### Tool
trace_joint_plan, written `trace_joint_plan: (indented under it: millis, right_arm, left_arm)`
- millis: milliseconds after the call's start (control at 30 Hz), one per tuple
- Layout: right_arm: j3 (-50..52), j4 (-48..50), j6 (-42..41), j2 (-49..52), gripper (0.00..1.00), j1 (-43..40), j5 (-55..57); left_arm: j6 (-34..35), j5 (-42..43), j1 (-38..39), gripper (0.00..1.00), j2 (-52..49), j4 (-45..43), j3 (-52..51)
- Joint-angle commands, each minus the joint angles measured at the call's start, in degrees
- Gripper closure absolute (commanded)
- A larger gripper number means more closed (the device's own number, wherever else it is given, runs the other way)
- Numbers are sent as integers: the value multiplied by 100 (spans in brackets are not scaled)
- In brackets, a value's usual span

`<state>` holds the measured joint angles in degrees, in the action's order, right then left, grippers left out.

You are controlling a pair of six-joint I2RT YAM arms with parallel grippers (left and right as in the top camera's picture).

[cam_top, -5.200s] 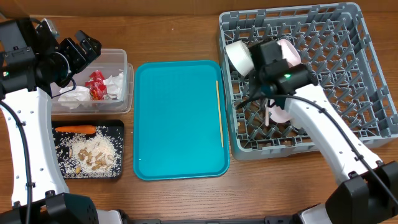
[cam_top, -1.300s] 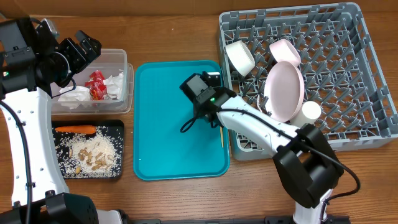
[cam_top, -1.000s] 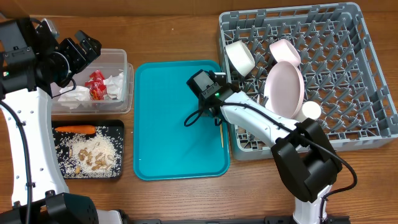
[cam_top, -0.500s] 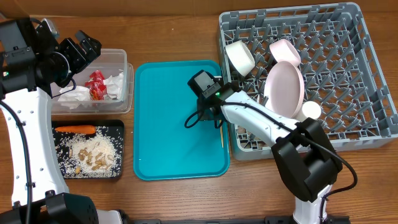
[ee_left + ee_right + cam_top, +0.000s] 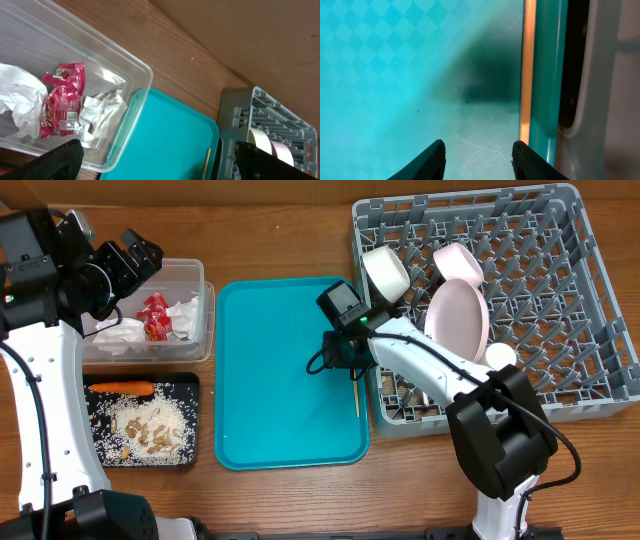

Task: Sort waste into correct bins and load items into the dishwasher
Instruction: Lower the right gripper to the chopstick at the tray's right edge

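Black tray [image 5: 190,383] at table's near-left corner: carrot [image 5: 120,388] along its far edge, rice scraps [image 5: 150,425] mid-tray. Teal tray [image 5: 270,380] mid-table; wooden stick [image 5: 356,395] along its right edge. Right gripper [image 5: 481,159] low over teal tray, jaws apart, empty, stick just outside one finger. Clear tub [image 5: 206,320] behind black tray: red wrapper [image 5: 155,317], napkins [image 5: 190,313]. Left gripper [image 5: 157,146] above tub, jaws wide, empty. Grey rack [image 5: 580,240] far right: bowls [image 5: 385,272], pink plate [image 5: 458,325], cup [image 5: 500,357].

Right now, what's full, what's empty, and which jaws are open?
Clear plastic rectangular tub: holds red wrapper and white napkins.
Shallow black rectangular tray: holds carrot and rice scraps.
Flat teal tray: bare except a thin wooden stick.
Grey plastic dish rack: partly loaded with white and pink dishes.
Left jaws: open, empty.
Right jaws: open, empty.
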<state>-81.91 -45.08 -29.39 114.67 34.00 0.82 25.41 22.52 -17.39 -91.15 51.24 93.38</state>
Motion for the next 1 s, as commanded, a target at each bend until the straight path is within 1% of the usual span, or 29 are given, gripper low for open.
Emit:
trace_joint_plan:
  millis: [0,67,100,167,267,400,533,667,800,967]
  right_arm:
    - [79,-52,-81,236,62,-214,79]
    - [76,-52,-85,236,78,-201,101]
    - [72,-57,-83,236,82,-186,111]
    - [17,-109,-87,236,88,-138,214]
    - [-138,-229,-107,236,94,-2,625]
    - [-424,-498,-98,236,96,284,1504]
    - [-673,-745,-57,236,96,605,2192]
    - [-699,-831,-55,236,96,815,2859]
    - [-678,-933,-63,238,96,918,3220]
    - [-619,-789,-61,332,96,1005,3303]
  left_arm:
    - [52,85,-22,0,116,-4,122]
    - [52,87,-22,0,116,-7,122]
    - [52,87,-22,0,116,-7,122]
    - [52,87,-22,0,116,-4,122]
    - [52,87,-22,0,116,-4,122]
    - [52,87,-22,0,116,-7,122]
    - [52,85,-22,0,116,-7,122]
    - [52,85,-22,0,116,-4,122]
    - [52,87,-22,0,116,-7,122]
    - [52,87,-22,0,116,-4,122]
